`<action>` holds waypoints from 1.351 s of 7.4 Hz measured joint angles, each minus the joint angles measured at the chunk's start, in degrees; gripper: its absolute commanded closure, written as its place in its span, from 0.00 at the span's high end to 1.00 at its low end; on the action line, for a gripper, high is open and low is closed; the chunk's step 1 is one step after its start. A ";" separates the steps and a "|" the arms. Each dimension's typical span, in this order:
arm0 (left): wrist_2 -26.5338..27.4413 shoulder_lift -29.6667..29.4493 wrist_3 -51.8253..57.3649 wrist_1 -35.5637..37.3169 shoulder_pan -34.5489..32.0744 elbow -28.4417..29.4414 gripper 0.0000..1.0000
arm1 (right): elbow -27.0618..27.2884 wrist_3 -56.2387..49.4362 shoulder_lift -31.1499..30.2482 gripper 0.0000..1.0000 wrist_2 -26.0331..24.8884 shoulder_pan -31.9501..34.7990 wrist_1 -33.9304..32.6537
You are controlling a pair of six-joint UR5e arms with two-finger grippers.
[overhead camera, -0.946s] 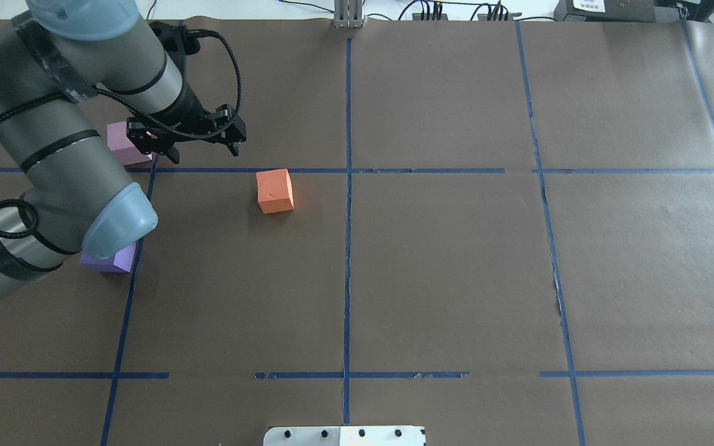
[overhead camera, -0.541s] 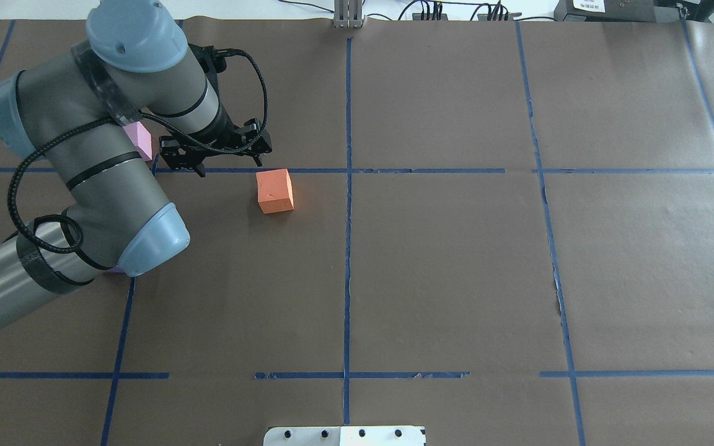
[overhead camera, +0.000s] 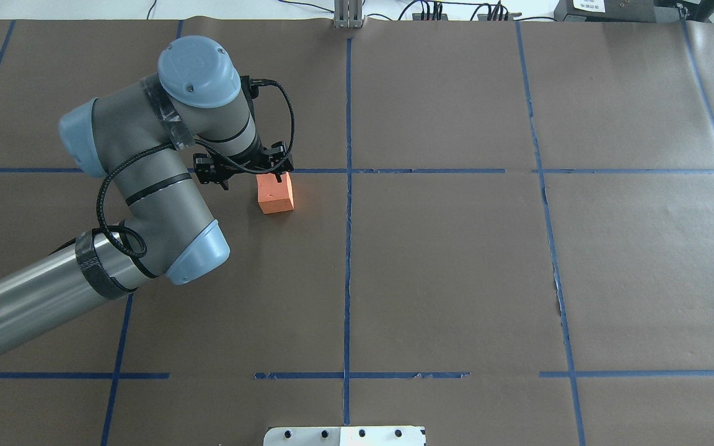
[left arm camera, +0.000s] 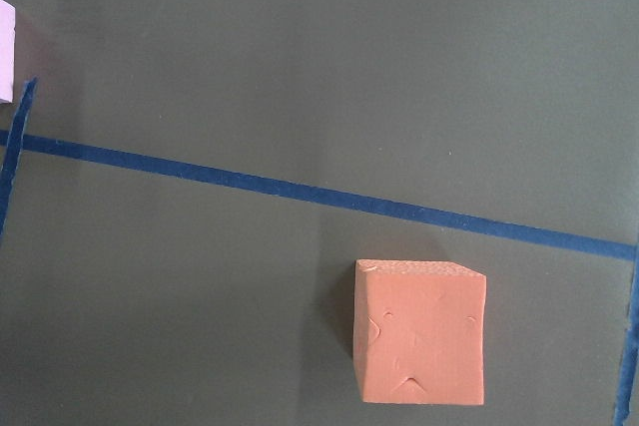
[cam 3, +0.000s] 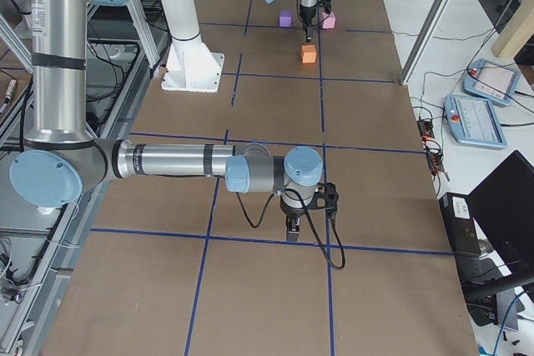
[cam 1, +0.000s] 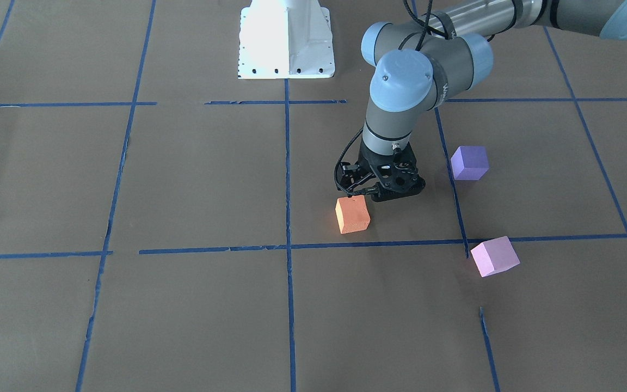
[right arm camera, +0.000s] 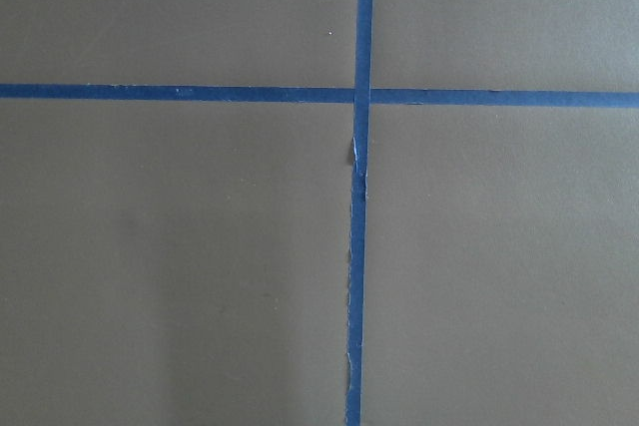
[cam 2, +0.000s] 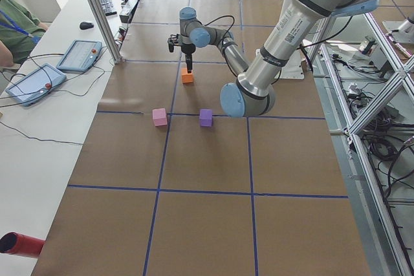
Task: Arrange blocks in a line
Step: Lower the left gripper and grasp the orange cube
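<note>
The orange block (overhead camera: 275,193) lies just left of the table's middle and also shows in the front view (cam 1: 352,214) and the left wrist view (left arm camera: 420,331). My left gripper (overhead camera: 253,181) is open and empty, and hovers over the block's far left edge (cam 1: 370,195). The dark purple block (cam 1: 469,163) and the pale pink block (cam 1: 494,256) lie apart on my left side; my arm hides both in the overhead view. My right gripper (cam 3: 291,227) points down at bare paper far to my right, and I cannot tell whether it is open.
Brown paper with a blue tape grid (overhead camera: 348,248) covers the table. The white robot base (cam 1: 286,41) stands at my edge. Tablets (cam 2: 77,55) and a person's arm (cam 2: 13,27) are beyond the far edge.
My left arm has swung right, from over the pink block to the orange block. Its gripper stays open. The blocks have not moved.
</note>
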 measured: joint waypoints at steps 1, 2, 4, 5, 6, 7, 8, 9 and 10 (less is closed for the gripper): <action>0.15 -0.49 0.05 -1.69 0.26 1.53 1.00 | 0.00 0.00 0.01 1.00 0.01 0.00 0.00; 0.54 -1.22 0.10 -3.62 0.40 3.46 1.00 | 0.00 0.00 0.00 1.00 0.01 0.03 0.00; 2.41 -1.93 0.10 -7.17 0.96 6.35 1.00 | 0.00 0.00 -0.02 1.00 0.01 0.06 0.00; 3.32 -2.01 0.12 -8.19 1.25 7.20 1.00 | 0.00 0.00 -0.02 1.00 0.01 0.05 0.00; 3.76 -1.94 0.14 -9.61 1.57 8.36 1.00 | 0.00 0.00 -0.02 1.00 0.01 0.03 0.00; 3.96 -1.79 0.12 -11.26 1.95 9.68 1.00 | 0.00 0.00 -0.02 1.00 0.01 0.02 0.00; 4.02 -1.66 0.09 -12.41 2.29 10.61 0.89 | 0.00 0.00 -0.02 1.00 0.01 0.04 0.00; 4.05 -1.61 0.05 -12.93 2.45 11.02 0.39 | 0.00 0.00 -0.02 1.00 0.01 0.05 0.00; 4.05 -1.62 -0.06 -13.11 2.50 11.13 0.06 | 0.00 0.00 -0.02 1.00 -0.01 0.05 0.00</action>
